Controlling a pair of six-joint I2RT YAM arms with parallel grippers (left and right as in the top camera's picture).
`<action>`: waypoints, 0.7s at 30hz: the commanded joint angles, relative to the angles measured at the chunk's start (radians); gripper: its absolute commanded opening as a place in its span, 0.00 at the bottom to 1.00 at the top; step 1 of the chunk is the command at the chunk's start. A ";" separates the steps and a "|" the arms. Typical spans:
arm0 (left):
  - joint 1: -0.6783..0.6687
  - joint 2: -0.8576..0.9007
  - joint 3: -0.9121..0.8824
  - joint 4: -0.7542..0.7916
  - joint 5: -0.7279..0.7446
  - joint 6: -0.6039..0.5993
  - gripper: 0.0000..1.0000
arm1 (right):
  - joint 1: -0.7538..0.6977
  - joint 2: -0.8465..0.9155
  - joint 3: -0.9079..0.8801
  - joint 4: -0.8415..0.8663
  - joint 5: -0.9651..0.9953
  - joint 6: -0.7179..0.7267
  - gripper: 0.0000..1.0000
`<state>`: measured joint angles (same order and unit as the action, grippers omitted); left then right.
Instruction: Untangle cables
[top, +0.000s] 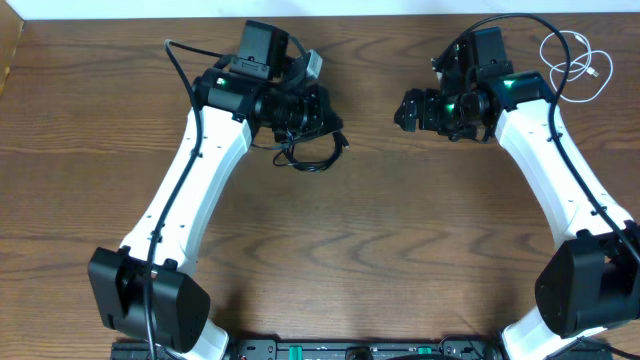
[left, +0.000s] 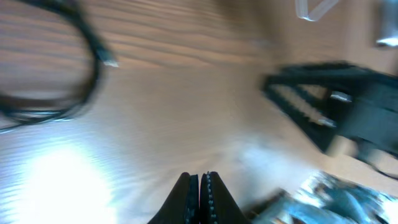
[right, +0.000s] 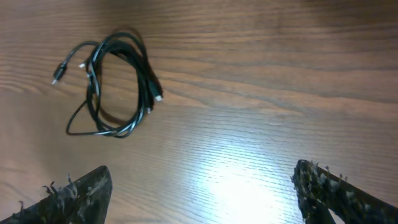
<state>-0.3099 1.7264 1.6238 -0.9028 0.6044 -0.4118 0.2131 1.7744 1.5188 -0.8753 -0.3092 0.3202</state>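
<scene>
Down on the brown wooden table: thin black cables bunched in one tangled loop, plug ends sticking out, just beside the left gripper. Pinched fully together there, holding nothing. Over at the right gripper: spread wide, empty, apart from that loop. Far corner behind it: thin white cable, loosely coiled.

No text, label, brand, number or sign can be read in any view. The white arm housings carry no legible marking, and neither does the bench beside them. The black cables and the white cable show none either. The left wrist view is too blurred to tell.
</scene>
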 joint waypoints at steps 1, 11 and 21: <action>0.025 0.006 0.003 0.006 -0.338 0.039 0.08 | -0.024 -0.005 0.004 -0.013 0.050 -0.022 0.89; 0.101 0.185 0.003 0.112 -0.344 0.454 0.27 | -0.032 -0.005 0.004 -0.039 0.071 -0.023 0.89; 0.103 0.384 0.003 0.242 -0.280 0.539 0.27 | -0.014 -0.005 0.004 -0.050 0.072 -0.023 0.88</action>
<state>-0.2077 2.0674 1.6238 -0.6899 0.3050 0.0868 0.1875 1.7744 1.5188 -0.9230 -0.2455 0.3096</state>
